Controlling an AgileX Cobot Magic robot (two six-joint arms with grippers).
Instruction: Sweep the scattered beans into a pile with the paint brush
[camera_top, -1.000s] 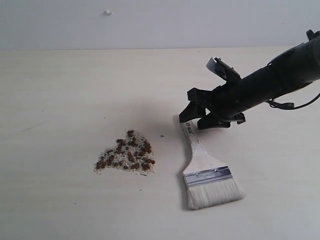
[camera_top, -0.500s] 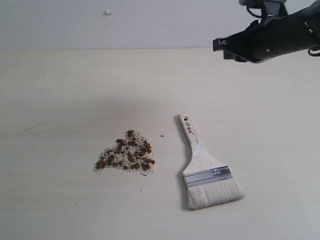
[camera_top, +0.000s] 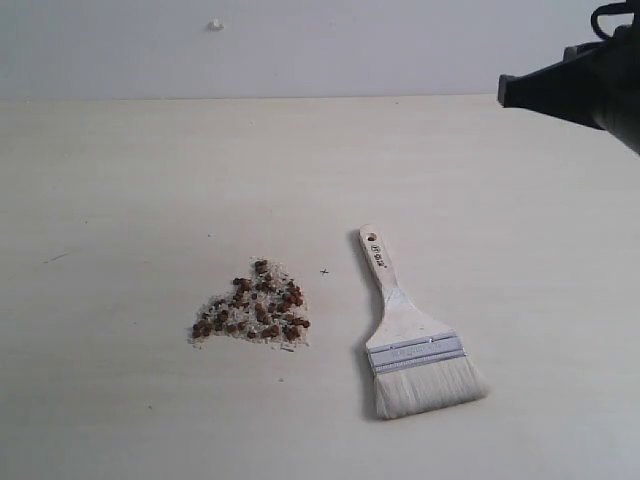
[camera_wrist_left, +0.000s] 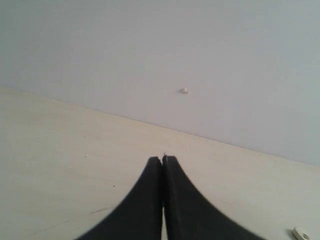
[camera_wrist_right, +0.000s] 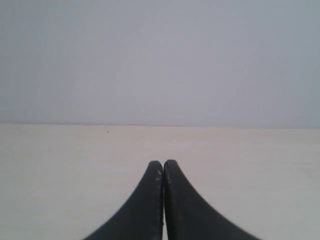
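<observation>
The reddish-brown beans lie gathered in a small pile (camera_top: 253, 306) with whitish grains on the pale table, left of centre in the exterior view. The paint brush (camera_top: 412, 338) lies flat to the pile's right, handle end with its hole pointing away, white bristles nearest the camera; nothing holds it. My right gripper (camera_top: 507, 91) hangs high at the upper right edge, far from the brush, and its wrist view shows it (camera_wrist_right: 163, 162) shut and empty. My left gripper (camera_wrist_left: 162, 158) is shut with nothing in it, and does not appear in the exterior view.
A small white knob (camera_top: 215, 25) sticks out of the grey back wall; the left wrist view shows that knob (camera_wrist_left: 184, 90) too. A tiny dark mark (camera_top: 324, 271) lies between pile and brush handle. The end of the brush handle sits on the table in the left wrist view.
My right gripper has left the brush handle, lifted away and pulled back to the upper right. The brush and the pile have stayed where they were.
</observation>
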